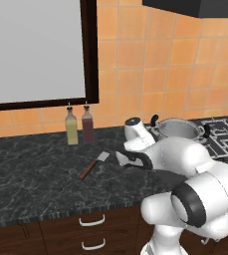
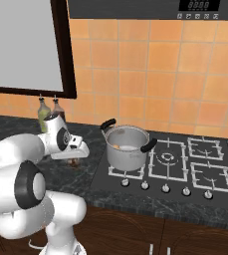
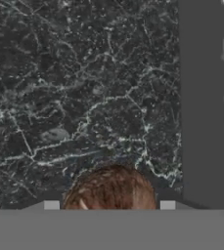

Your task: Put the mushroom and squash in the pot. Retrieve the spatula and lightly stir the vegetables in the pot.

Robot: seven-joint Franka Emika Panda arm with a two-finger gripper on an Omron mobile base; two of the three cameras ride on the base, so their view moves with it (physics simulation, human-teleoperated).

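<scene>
Right now the robot's gripper [image 3: 109, 205] is lowered to the dark marbled counter [image 3: 84, 73], pointing straight down at the mushroom [image 3: 111, 188]. In the hand view the brown mushroom sits at 6 o'clock, between the two small fingertips [image 3: 51, 205], which stand close against its sides. I cannot tell whether they are pressing on it or just short of touching. The hand seems to be bracketing the lump this way so that a squeeze would catch it squarely.

From the right base view, the mushroom [image 2: 74, 162] shows as a dark speck under the hand, on the counter at roughly 9 o'clock from the pot [image 2: 128, 153]. The steel pot stands on the near left burner of the stove [image 2: 185, 164]. A pale orange patch inside it, probably the squash [image 2: 116, 146], suggests that vegetable is already in.

From the left base view, the spatula [image 1: 93, 166] lies flat on the counter at 9 o'clock from the hand, untouched, with its blade angled toward 1 o'clock. Two bottles [image 1: 79, 127] stand against the tiled wall at 12 o'clock from it.
</scene>
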